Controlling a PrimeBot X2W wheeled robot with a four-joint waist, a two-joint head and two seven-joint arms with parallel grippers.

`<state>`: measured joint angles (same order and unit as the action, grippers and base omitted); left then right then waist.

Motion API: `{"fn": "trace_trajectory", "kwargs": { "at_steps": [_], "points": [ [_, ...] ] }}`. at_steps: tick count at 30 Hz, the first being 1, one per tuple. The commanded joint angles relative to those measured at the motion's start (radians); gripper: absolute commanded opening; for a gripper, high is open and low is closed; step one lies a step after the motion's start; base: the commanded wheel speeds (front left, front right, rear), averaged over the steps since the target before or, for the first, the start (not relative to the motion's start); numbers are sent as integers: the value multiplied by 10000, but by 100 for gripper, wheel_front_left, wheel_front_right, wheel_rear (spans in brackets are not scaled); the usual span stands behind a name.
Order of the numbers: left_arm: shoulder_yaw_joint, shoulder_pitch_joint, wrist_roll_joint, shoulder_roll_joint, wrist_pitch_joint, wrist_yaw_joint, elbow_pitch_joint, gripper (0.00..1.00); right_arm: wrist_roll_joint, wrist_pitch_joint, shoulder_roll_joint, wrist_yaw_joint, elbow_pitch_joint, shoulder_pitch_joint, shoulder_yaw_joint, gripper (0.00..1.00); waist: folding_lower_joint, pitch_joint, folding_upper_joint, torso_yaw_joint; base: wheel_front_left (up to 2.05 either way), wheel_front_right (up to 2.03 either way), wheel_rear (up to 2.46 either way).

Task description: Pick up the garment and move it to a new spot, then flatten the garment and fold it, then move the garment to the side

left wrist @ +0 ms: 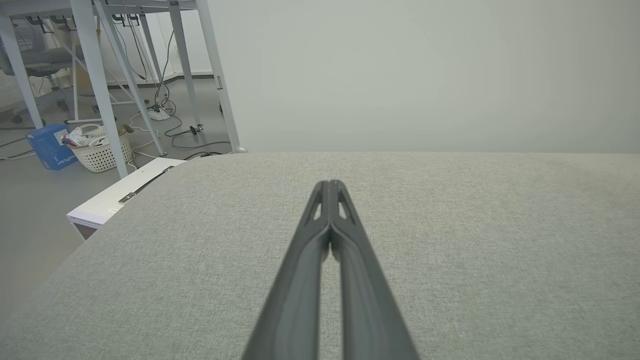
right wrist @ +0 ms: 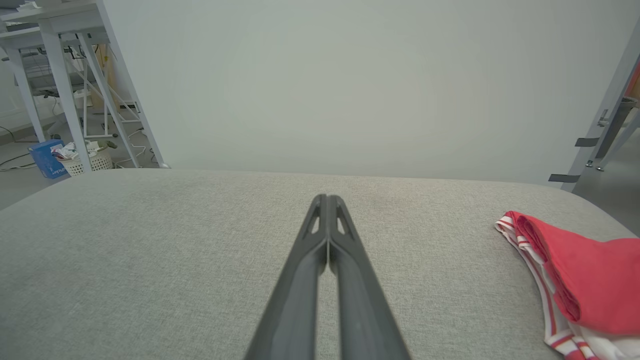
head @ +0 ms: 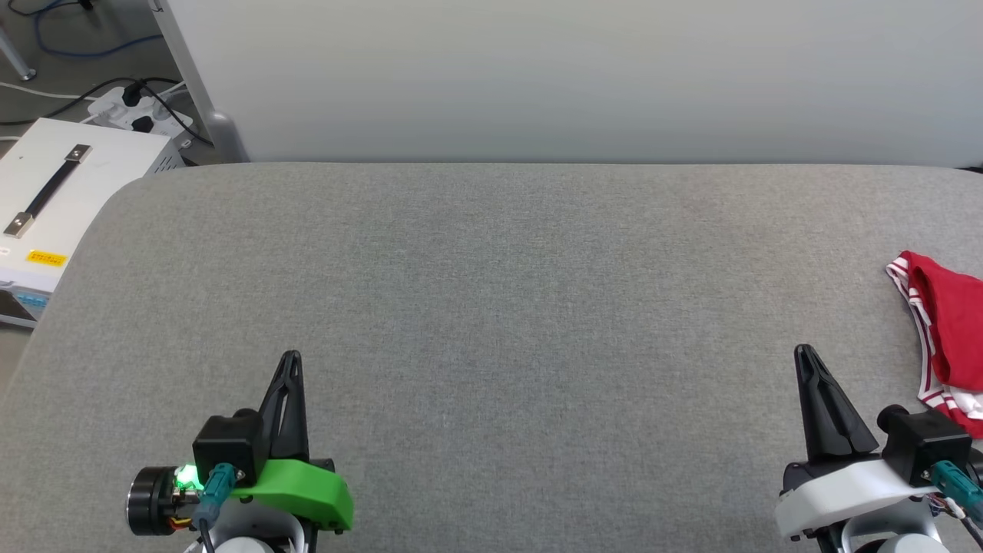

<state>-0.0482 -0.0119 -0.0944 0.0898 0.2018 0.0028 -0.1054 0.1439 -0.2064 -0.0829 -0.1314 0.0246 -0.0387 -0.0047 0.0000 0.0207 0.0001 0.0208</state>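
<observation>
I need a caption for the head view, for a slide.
Left gripper and right gripper shut and empty over the grey table; the red garment lies at its right edge.

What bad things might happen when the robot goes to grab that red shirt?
1. The garment lies bunched near the right edge of the grey table, so a clumsy tug might drag it off.
2. The right gripper is shut. Unless it opens first, it may just push the cloth away.
3. The cloth is folded over itself, so a pinch might catch only one layer.
</observation>
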Motion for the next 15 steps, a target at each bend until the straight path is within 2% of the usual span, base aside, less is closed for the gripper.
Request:
{"fn": "trace_trajectory", "kwargs": {
  "at_steps": [1, 15],
  "points": [
    [50, 27, 116, -60, -43, -6, 67, 0, -112, 80, 31, 2, -45, 83, 8, 0, 0, -3, -1, -2, 0, 0, 0],
    [111, 40, 233, -108, -324, -9, 207, 0, -300, 362, 73, 2, -73, 127, 13, 0, 0, -32, -1, -32, 0, 0, 0]
  ]
}}
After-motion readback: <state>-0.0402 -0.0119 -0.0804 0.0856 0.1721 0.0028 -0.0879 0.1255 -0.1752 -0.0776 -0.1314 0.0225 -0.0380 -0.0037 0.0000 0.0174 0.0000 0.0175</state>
